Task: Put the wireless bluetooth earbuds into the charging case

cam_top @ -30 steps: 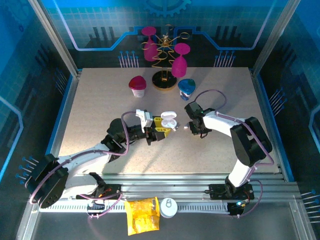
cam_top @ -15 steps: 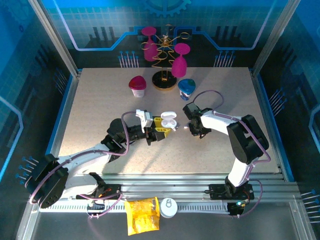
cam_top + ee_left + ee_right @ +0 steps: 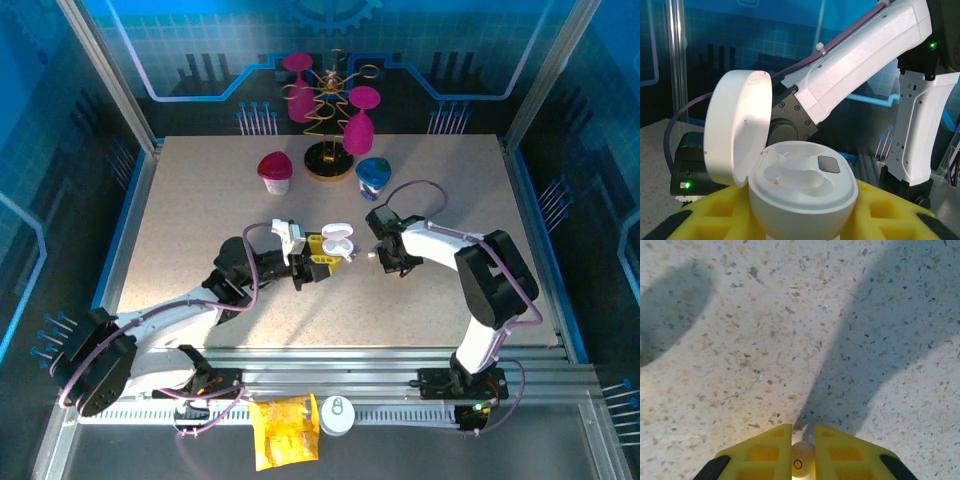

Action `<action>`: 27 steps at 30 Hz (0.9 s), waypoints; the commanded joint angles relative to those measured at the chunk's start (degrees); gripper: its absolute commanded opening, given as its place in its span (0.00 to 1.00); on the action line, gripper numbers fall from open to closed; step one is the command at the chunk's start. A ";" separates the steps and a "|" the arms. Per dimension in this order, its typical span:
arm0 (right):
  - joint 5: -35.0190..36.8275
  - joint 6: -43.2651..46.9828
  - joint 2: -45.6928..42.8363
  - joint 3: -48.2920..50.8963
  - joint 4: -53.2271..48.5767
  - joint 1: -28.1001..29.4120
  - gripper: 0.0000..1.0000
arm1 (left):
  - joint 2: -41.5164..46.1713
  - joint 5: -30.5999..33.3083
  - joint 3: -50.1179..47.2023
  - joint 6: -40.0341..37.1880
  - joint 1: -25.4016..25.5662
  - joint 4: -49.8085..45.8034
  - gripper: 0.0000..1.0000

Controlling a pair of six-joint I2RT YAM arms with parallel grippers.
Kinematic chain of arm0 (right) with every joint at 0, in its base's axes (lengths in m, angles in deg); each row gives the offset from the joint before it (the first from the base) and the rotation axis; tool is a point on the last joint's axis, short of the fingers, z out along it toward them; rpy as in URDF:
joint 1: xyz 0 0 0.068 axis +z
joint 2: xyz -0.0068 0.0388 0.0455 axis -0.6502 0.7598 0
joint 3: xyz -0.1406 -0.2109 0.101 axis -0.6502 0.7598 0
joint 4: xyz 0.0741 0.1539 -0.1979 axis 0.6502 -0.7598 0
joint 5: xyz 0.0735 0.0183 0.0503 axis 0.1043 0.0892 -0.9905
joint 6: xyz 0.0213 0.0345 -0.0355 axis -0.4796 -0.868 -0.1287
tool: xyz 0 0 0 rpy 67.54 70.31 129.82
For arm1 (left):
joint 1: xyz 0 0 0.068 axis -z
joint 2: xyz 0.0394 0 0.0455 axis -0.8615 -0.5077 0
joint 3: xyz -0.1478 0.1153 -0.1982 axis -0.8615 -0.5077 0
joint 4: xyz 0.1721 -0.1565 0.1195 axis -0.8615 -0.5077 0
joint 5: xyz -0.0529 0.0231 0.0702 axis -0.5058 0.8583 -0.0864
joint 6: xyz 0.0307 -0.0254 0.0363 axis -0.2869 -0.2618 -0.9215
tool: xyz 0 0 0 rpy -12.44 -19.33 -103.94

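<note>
The left jaws (yellow-padded) are closed snugly round the base of the charging case point(image 3: 802, 195), holding it upright near the middle of the desk point(image 3: 200, 200). Its lid point(image 3: 737, 132) is swung open to one side. Just beside the case, the right jaws are pinched almost fully together on one small white earbud point(image 3: 801, 463), with the speckled surface beyond it.
</note>
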 commanded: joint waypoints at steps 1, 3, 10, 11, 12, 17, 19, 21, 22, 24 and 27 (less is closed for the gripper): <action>-3.71 -0.80 -4.57 1.10 -0.07 -0.97 0.13 | 0.92 0.37 0.14 -1.02 -0.50 0.62 0.26; -7.42 -1.08 -6.07 2.24 1.20 -2.10 0.14 | 0.73 0.30 0.19 -1.08 -0.49 0.62 0.26; -19.72 -3.01 -12.79 6.36 4.36 -6.00 0.15 | -0.37 0.07 0.54 -0.88 -0.50 1.61 0.26; -20.67 -3.28 -13.95 6.65 4.16 -6.48 0.15 | -0.48 0.14 0.54 -0.82 -0.47 1.67 0.26; -21.75 -3.50 -15.17 7.04 3.75 -7.03 0.15 | -0.70 0.21 0.63 -0.89 -0.51 1.77 0.26; -26.50 -4.05 -21.90 8.34 1.85 -9.63 0.14 | -2.18 0.13 0.96 -0.59 -0.52 2.97 0.26; -27.56 -4.13 -24.57 8.53 0.51 -10.43 0.14 | -2.97 0.03 1.15 -0.33 -0.46 3.67 0.26; -27.74 -4.52 -26.90 8.55 -0.83 -10.95 0.14 | -3.70 -0.09 1.33 -0.12 -0.45 4.36 0.26; -27.24 -5.09 -28.08 8.55 -1.54 -11.22 0.14 | -4.10 0.02 1.48 -0.03 -0.47 4.61 0.26; -25.92 -6.01 -30.31 8.51 -2.52 -11.31 0.14 | -4.82 -0.04 1.76 -0.02 -0.53 5.04 0.26; -25.64 -7.35 -33.19 8.29 -3.10 -11.29 0.14 | -6.04 -0.06 2.19 0.00 -0.49 5.74 0.26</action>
